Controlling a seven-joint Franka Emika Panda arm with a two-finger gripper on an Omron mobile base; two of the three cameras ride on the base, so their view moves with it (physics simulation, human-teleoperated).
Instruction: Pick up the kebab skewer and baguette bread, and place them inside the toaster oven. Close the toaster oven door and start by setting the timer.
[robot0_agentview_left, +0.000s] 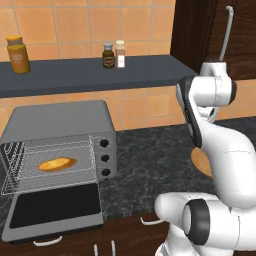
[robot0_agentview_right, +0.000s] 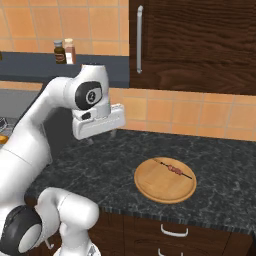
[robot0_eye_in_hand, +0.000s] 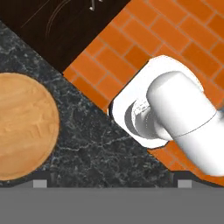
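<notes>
The grey toaster oven (robot0_agentview_left: 60, 122) stands at the left of the counter with its door (robot0_agentview_left: 55, 207) dropped flat open. The golden baguette bread (robot0_agentview_left: 57, 164) lies on the wire rack inside. The kebab skewer (robot0_agentview_right: 173, 169) rests across a round wooden plate (robot0_agentview_right: 165, 187) on the dark counter to the right. My gripper (robot0_agentview_right: 102, 137) hovers over the counter, left of the plate and well above it. It is open, with nothing between the fingers. In the hand view the gripper (robot0_eye_in_hand: 112, 182) points down at bare counter beside the plate (robot0_eye_in_hand: 22, 127).
A dark shelf (robot0_agentview_left: 90, 75) above the oven carries an orange jar (robot0_agentview_left: 18, 55) and two spice bottles (robot0_agentview_left: 114, 55). Three black knobs (robot0_agentview_left: 105, 158) run down the oven's right panel. A dark wood cabinet (robot0_agentview_right: 200, 45) hangs over the plate. My own arm rises between the oven and the plate.
</notes>
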